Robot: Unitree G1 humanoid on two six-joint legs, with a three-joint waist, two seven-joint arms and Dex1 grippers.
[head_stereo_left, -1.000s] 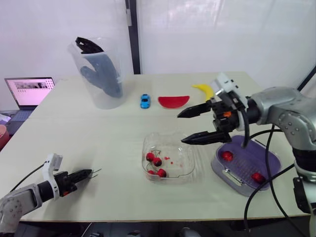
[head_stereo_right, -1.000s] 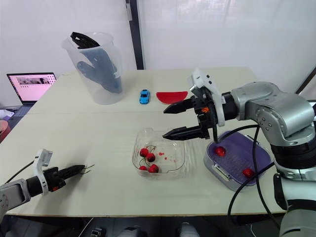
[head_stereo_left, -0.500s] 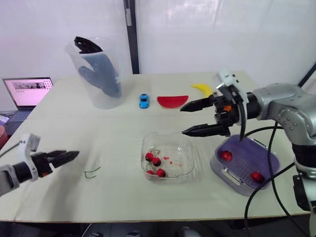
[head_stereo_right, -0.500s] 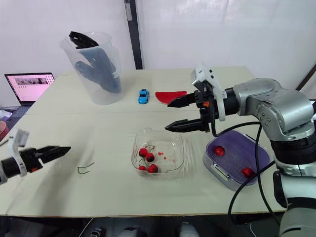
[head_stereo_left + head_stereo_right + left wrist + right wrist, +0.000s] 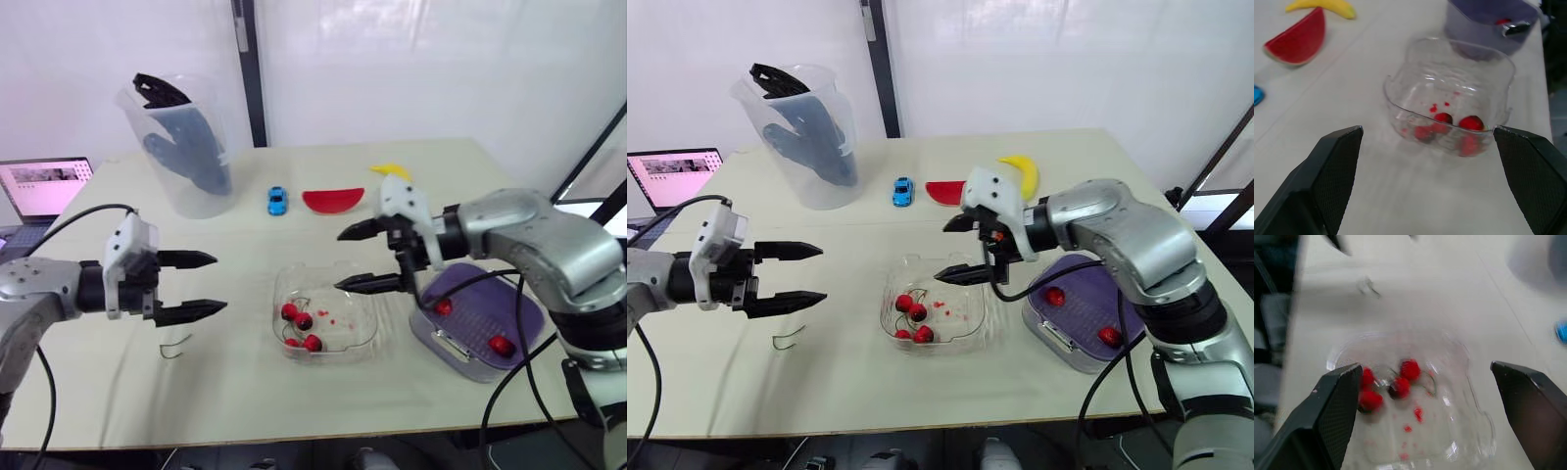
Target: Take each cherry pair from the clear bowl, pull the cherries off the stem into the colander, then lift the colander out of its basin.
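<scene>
The table (image 5: 245, 392) carries most of the items shown. At its far left corner a large clear pitcher (image 5: 196, 204) stands upright, with a dark glove-shaped object inside. Off the table's left edge an open laptop (image 5: 44, 186) is seen.

Near the right edge, a purple basin (image 5: 460, 364) rests on the table with the colander (image 5: 485, 299) seated in it. Two loose cherries lie in the colander, one (image 5: 444, 306) at its near-left side and one (image 5: 502, 346) toward its front corner.

The clear bowl (image 5: 353, 323) stands at mid-table, just left of the basin. About four stemmed cherries (image 5: 299, 318) are gathered in its left half, and red specks mark its floor.

The right gripper (image 5: 340, 260) is held over the bowl's far-right rim. Its jaws are spread wide and nothing is held between them. The left gripper (image 5: 220, 283) is held above the table, left of the bowl and apart from it. Its jaws are likewise spread and empty, and they point toward the bowl.

Beyond the bowl, a red watermelon slice (image 5: 333, 201), a yellow banana (image 5: 390, 171) and a small blue toy car (image 5: 277, 201) lie on the table.

A thin curled stem (image 5: 176, 346) lies on the bare table below the left gripper.
</scene>
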